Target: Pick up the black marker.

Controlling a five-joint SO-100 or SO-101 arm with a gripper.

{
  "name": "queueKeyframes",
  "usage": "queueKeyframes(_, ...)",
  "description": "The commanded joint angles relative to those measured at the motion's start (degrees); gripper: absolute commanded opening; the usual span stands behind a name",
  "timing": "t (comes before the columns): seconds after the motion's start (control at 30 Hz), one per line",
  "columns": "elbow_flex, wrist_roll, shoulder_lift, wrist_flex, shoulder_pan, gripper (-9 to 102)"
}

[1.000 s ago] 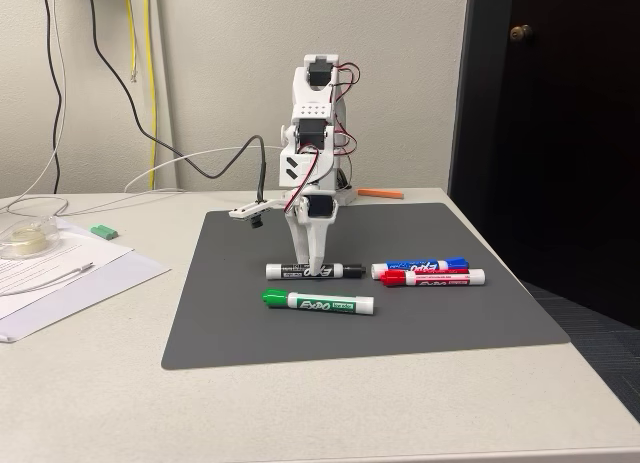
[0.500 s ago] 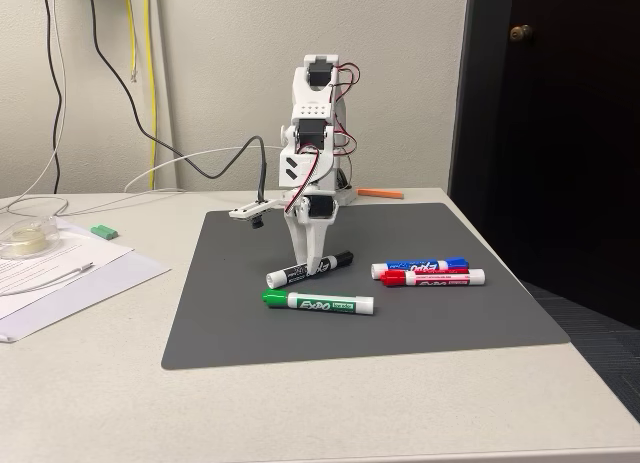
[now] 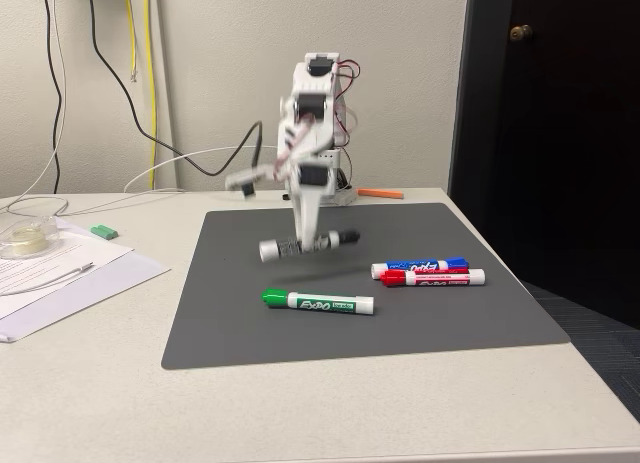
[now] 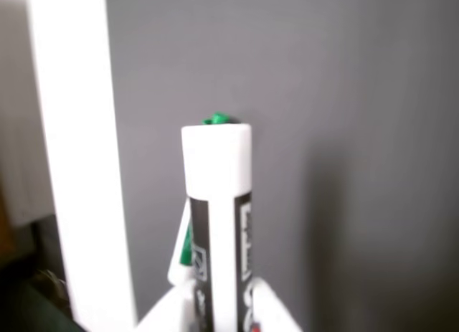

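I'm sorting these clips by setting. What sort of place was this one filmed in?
Probably an office or lab workspace. A pale desk carries a dark grey mat with Expo dry-erase markers such as the green-capped one, printed papers lie at the left, and cables hang down the plain wall.

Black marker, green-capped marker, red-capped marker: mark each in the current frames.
black marker (image 3: 300, 246): fixed view, on its white barrel, held off the mat.
green-capped marker (image 3: 318, 303): fixed view, mid-barrel on the label.
red-capped marker (image 3: 434, 278): fixed view, mid-barrel.
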Motion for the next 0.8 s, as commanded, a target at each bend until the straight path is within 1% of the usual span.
queueKeyframes(0.0, -9.1, 7.0, 4.6, 6.2, 0.7, 0)
queueKeyframes(0.07, -12.6, 10.3, 6.4, 10.3, 1.5, 0)
queueKeyframes(0.13, -12.8, 14.2, 9.9, 11.5, 2.5, 0)
queueKeyframes(0.27, -12.9, 18.8, 15.5, 13.5, 3.6, 0)
queueKeyframes(0.37, -12.9, 18.7, 18.5, 16.3, 4.0, 0)
queueKeyframes(0.57, -10.5, 14.9, 24.2, 22.1, 4.0, 0)
queueKeyframes(0.63, -6.0, 14.4, 27.9, 20.8, 4.0, 0)
queueKeyframes(0.77, 5.5, 14.0, 36.0, 15.6, 4.0, 0)
